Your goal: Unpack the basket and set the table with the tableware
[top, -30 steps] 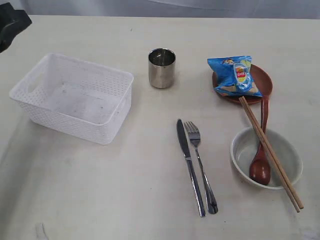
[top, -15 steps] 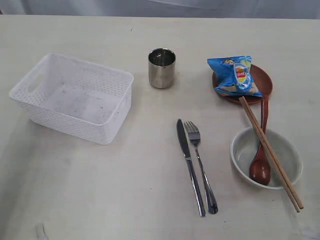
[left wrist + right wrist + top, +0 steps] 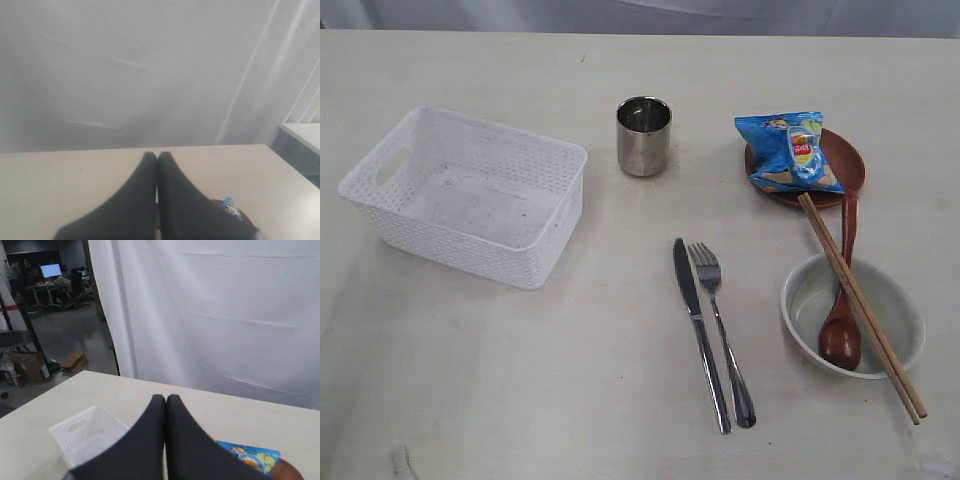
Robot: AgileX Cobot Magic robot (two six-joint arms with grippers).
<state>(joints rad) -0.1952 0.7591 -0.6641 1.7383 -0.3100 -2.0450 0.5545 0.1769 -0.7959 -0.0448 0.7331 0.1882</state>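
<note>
— Where is the white perforated plastic basket (image 3: 470,255) sitting?

— On the left part of the cream-white tabletop (image 3: 570,400), upright, with its scuffed floor open to view. Everything else lies apart from it.

— And the tableware?

— The round steel cup (image 3: 643,137) stands upright just to the right of the basket's far corner. Further right is the brown round plate (image 3: 847,160), and the blue snack bag (image 3: 790,150) lies on it, covering its left side. Nearer the front, the steel knife (image 3: 694,320) and steel fork (image 3: 722,330) lie side by side, almost touching, knife on the left, handles toward the near edge.

— What about the bowl?

— The pale round bowl (image 3: 810,300) sits in front of the plate. The brown wooden spoon (image 3: 840,335) rests with its head inside the bowl and its handle running back toward the plate. The pair of wooden chopsticks (image 3: 860,300) lies slanted across the bowl's rim, far ends reaching the plate's near edge.

— The grippers?

— The left gripper (image 3: 157,156) is closed, its dark fingers pressed tip to tip, raised above the table. The right gripper (image 3: 166,399) is closed the same way, also off the surface, with the basket and snack bag below it in its wrist view.
</note>
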